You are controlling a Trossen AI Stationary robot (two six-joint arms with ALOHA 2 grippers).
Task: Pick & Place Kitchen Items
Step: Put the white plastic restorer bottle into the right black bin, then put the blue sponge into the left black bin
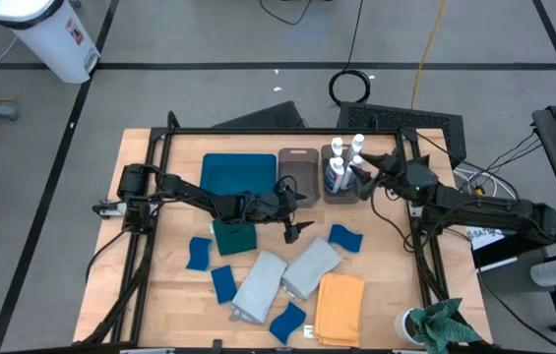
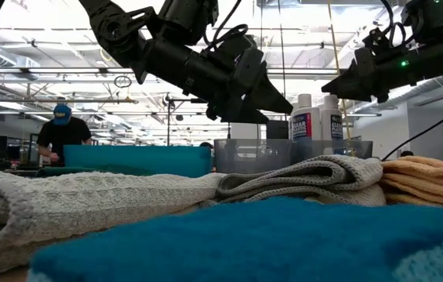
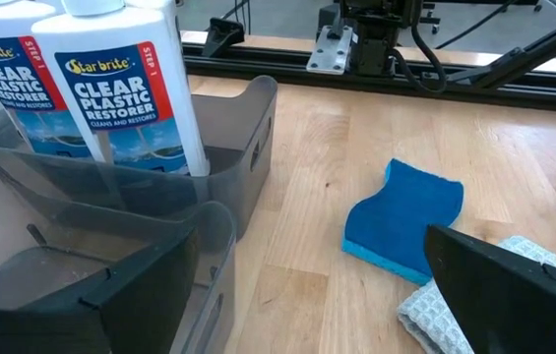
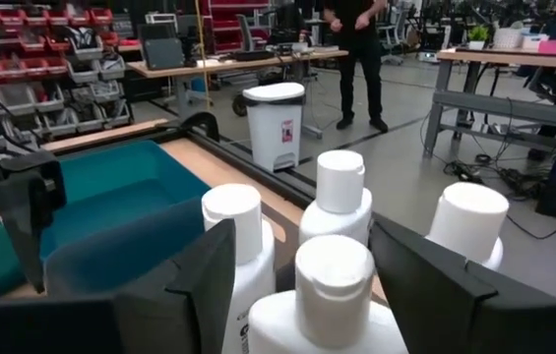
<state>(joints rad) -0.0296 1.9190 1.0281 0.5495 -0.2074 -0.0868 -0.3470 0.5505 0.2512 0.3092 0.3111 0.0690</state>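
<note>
Bottles (image 1: 341, 160) are all standing in the right-hand bin (image 1: 340, 196), caps up, so my right gripper (image 1: 364, 169) hangs over them, fingers apart. Left gripper (image 1: 295, 228) sits wide open and empty near a blue sponge (image 1: 345, 237).

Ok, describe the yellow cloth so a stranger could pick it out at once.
Start at the wooden table and go to its near edge, right of the two pale grey cloths. The mustard yellow cloth lies folded there, the only yellow thing among them.
</note>
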